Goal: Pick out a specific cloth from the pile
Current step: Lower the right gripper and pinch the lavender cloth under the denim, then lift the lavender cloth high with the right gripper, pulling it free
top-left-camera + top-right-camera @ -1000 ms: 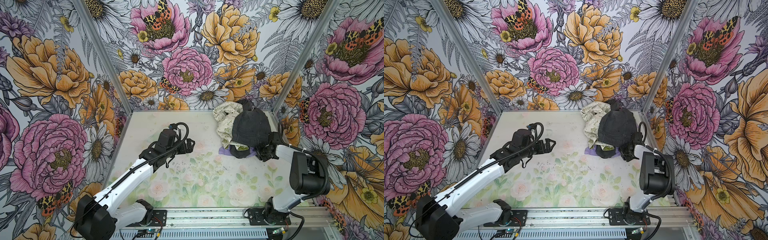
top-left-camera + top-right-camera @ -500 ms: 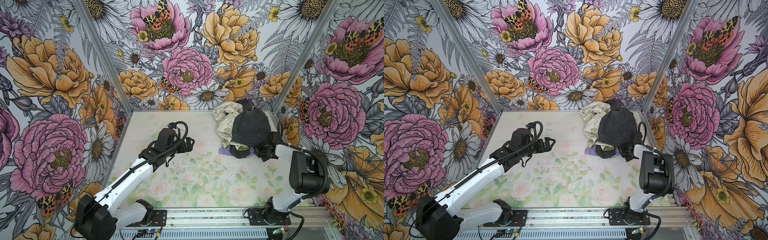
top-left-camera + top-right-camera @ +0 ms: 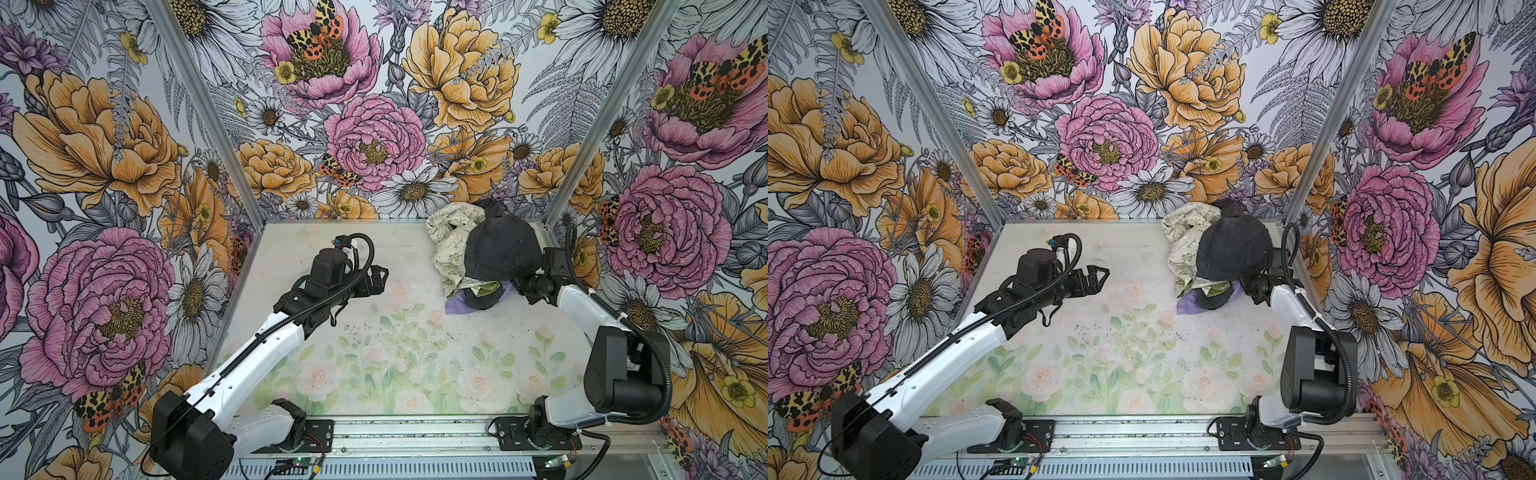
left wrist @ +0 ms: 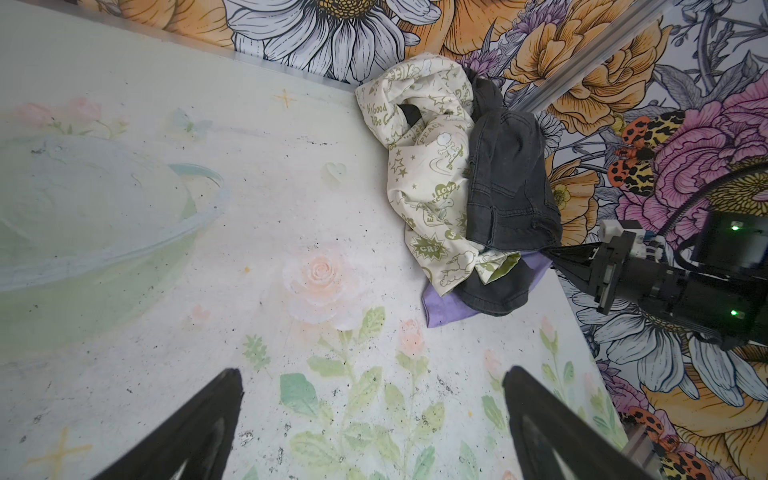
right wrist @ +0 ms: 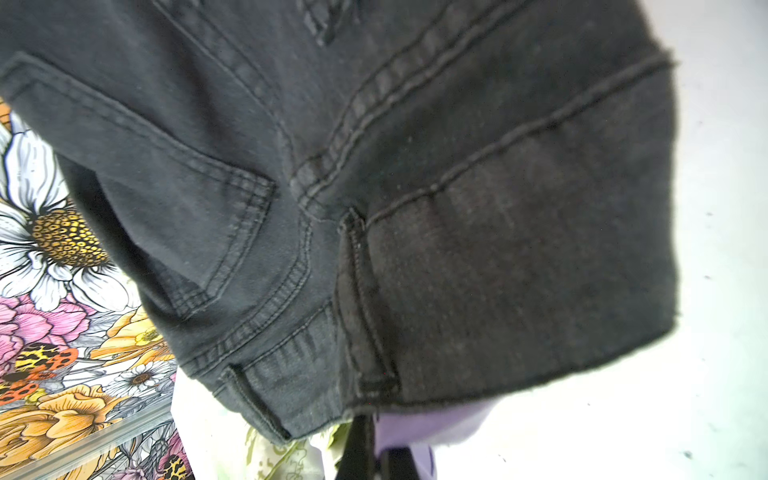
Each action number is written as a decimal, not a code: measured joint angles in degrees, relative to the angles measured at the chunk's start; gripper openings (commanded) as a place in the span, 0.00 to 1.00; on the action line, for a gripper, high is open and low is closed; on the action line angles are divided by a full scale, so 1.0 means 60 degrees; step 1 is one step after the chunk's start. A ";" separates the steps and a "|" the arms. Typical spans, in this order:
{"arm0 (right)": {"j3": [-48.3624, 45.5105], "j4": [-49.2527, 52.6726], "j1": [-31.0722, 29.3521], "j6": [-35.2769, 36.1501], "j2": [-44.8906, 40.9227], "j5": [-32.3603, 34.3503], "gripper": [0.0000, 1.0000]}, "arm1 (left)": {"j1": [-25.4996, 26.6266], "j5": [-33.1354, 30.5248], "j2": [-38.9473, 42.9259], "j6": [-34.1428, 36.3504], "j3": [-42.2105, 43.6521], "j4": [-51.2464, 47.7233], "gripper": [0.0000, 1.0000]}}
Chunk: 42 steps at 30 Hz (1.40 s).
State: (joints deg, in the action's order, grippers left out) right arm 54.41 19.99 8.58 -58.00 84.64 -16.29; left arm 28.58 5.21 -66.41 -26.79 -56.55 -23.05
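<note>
The pile sits at the table's back right corner. On top is a dark charcoal denim garment (image 3: 500, 249) (image 3: 1231, 249) (image 5: 415, 187), with a cream doodle-printed cloth (image 3: 449, 245) (image 4: 428, 174) beside it. Underneath, the lavender cloth (image 3: 455, 305) (image 3: 1185, 305) (image 4: 440, 309) shows only as a strip at the near edge. My right gripper (image 3: 517, 287) (image 4: 550, 252) (image 5: 372, 449) reaches under the denim hem from the right. It is shut, with lavender fabric (image 5: 432, 424) pinched at its tips. My left gripper (image 3: 380, 280) (image 3: 1102, 278) (image 4: 374, 372) hovers wide open over the mid-table, empty.
Flowered walls close in the table (image 3: 395, 353) on three sides, and the pile lies against the back and right walls. A metal corner post (image 3: 582, 145) stands behind the pile. A rail (image 3: 415, 432) with both arm bases runs along the front edge.
My right gripper's jaws have closed at the pile's right edge. The pile and the left arm have hardly moved.
</note>
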 measured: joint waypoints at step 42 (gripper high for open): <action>0.1876 0.0441 -0.0882 0.0386 -0.1570 0.0430 0.00 | 0.0182 0.0000 0.0131 0.1293 -0.0718 0.0841 0.96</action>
State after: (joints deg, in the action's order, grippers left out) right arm 65.67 22.63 3.29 -55.68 75.22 -13.72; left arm 29.67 5.21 -65.63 -19.03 -60.86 -18.00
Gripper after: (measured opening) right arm 0.047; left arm 0.962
